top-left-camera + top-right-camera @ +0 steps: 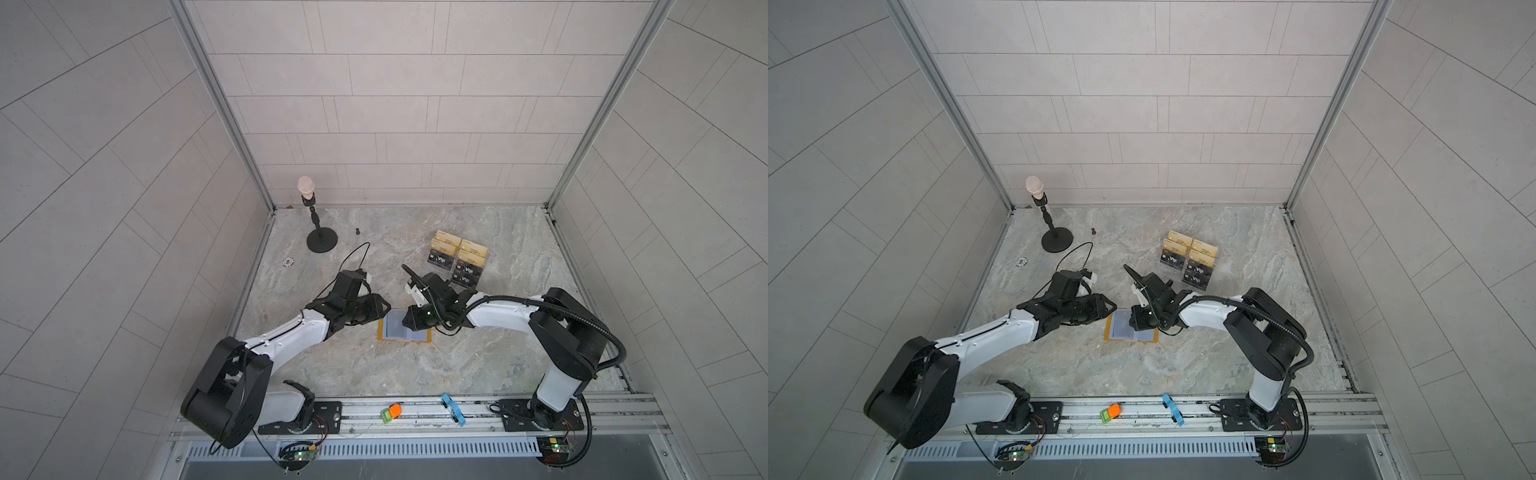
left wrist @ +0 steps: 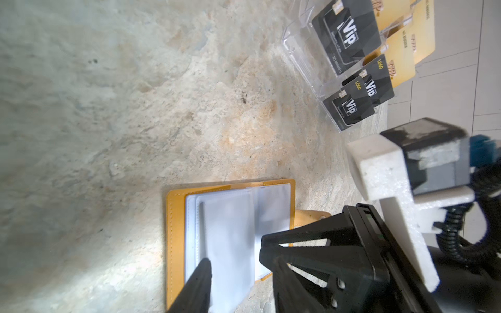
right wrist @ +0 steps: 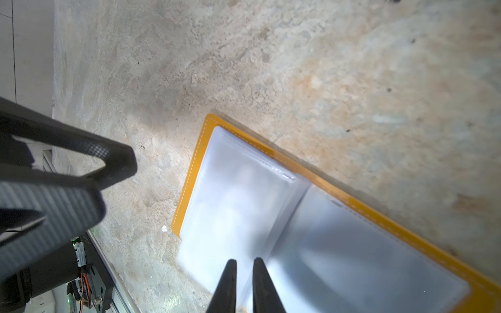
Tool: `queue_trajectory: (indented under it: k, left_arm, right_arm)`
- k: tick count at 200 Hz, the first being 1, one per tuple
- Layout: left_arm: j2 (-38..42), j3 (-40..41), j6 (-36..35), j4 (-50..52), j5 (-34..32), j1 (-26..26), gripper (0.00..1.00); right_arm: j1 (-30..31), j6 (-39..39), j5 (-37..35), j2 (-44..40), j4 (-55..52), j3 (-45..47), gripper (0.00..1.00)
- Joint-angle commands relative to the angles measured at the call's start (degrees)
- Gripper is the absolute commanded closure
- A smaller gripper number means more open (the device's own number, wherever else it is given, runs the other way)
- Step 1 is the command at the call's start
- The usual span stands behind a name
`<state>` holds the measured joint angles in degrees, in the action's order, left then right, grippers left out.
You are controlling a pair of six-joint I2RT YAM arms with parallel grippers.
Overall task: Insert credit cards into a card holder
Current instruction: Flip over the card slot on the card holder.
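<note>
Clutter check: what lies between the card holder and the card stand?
Bare table between card holder and stand in the left wrist view; both top views show the right arm's wrist above it.

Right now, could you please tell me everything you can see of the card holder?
The card holder is a mustard-yellow, leather-like booklet with pale stitching along its edge, lying open and flat on the marbled table. Inside are greyish-blue clear plastic sleeves with no card visible in them; a tab juts from one side. The right gripper has its close-set fingertips on the sleeves near the fold; whether they pinch one is unclear.
</note>
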<state>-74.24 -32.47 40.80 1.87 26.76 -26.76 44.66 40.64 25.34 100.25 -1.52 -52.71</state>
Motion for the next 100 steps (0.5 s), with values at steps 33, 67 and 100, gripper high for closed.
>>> queue_trajectory:
  k: [33, 67, 100]
  left_arm:
    - [2.51, 2.84, -2.02, 2.69, 0.48, -0.92, 0.65]
    - [2.46, 3.27, -2.14, 2.3, 0.38, -4.86, 0.65]
    - [-1.29, 2.03, -2.73, 2.19, -1.54, -5.62, 0.67]
  right_arm:
    - [1.0, 3.83, -0.64, 3.48, 2.8, -1.68, 0.84]
    - [1.64, 7.06, -0.24, 4.74, 6.5, -1.72, 0.84]
    - [2.09, 8.4, -0.34, 3.53, 7.1, -1.93, 0.82]
